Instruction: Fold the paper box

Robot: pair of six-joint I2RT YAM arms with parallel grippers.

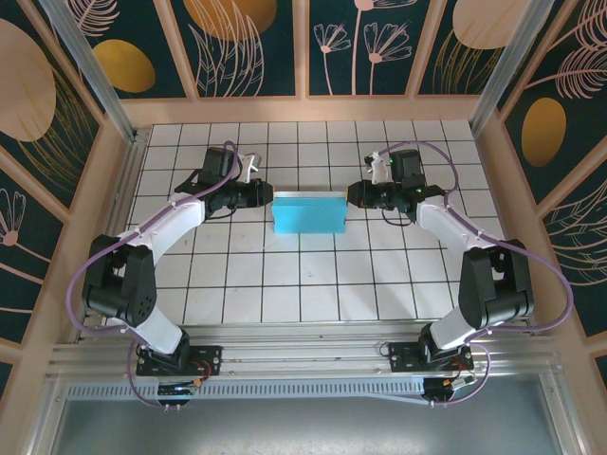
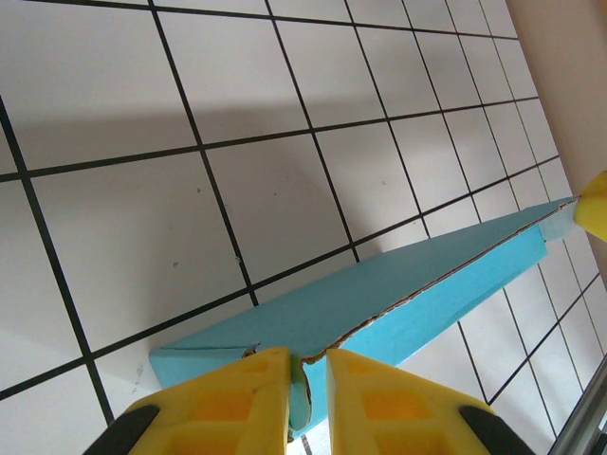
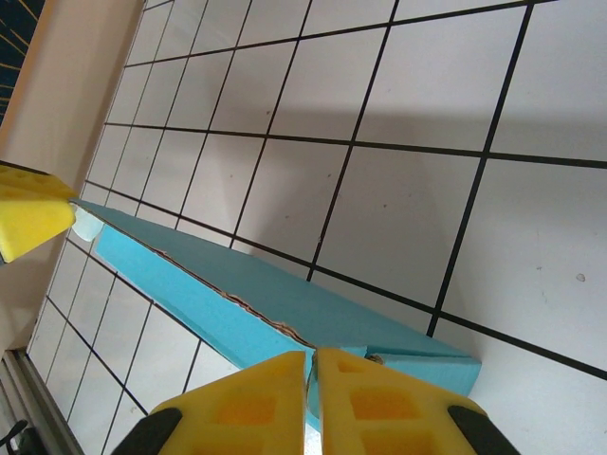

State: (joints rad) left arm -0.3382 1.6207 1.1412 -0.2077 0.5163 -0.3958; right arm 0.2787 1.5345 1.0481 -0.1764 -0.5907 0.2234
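The paper box [image 1: 308, 211] is a teal-blue card shape with folded sides in the middle of the tiled table, stretched between both arms. My left gripper [image 1: 267, 196] is shut on its left end. In the left wrist view the yellow fingers [image 2: 237, 398] pinch the card edge where a rough seam runs along the paper box [image 2: 417, 284]. My right gripper [image 1: 349, 195] is shut on the right end. In the right wrist view my right gripper [image 3: 311, 358] clamps the edge of the paper box [image 3: 266, 299] tightly.
The white tiled table [image 1: 303, 284] is walled by wooden panels, with a metal rail along the near edge. The opposite arm's yellow fingertip shows at the box's far end in each wrist view: fingertip [image 2: 596, 204], fingertip [image 3: 28, 213].
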